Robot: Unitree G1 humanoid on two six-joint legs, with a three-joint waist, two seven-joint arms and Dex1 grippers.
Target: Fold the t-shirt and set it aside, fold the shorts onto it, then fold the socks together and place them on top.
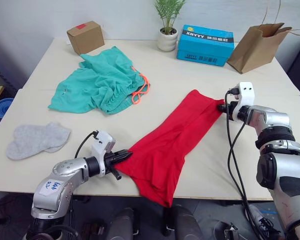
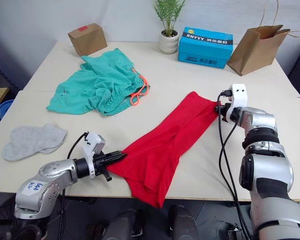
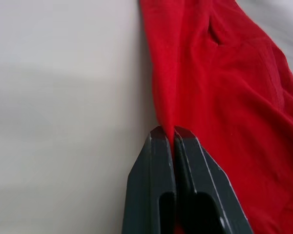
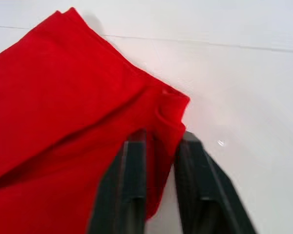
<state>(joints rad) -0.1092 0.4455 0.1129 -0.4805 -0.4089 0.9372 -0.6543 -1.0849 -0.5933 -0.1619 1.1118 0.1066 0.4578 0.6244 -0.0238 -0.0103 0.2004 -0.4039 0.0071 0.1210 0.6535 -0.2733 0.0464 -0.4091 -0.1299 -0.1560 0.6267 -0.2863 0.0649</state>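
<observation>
The red t-shirt (image 1: 175, 135) lies folded into a long strip, running diagonally across the table from front centre to mid right. Its near end hangs over the front edge. My left gripper (image 1: 127, 154) is shut on the shirt's near left edge, with fabric pinched between the fingertips (image 3: 158, 134). The right gripper (image 1: 221, 107) holds the far corner, a fold of red cloth sitting between its fingers (image 4: 134, 156). Behind and to the left, the teal-green shorts (image 1: 97, 82) lie crumpled with the orange drawstring showing. The grey socks (image 1: 35, 140) rest overlapping at the front left.
Along the back edge stand a cardboard box (image 1: 85, 37), a potted plant (image 1: 167, 30), a blue carton (image 1: 205, 45) and a brown paper bag (image 1: 257, 47). Bare table (image 1: 190, 75) stretches between the shorts and the shirt. A blue tub (image 1: 1, 106) sits off the table's left side.
</observation>
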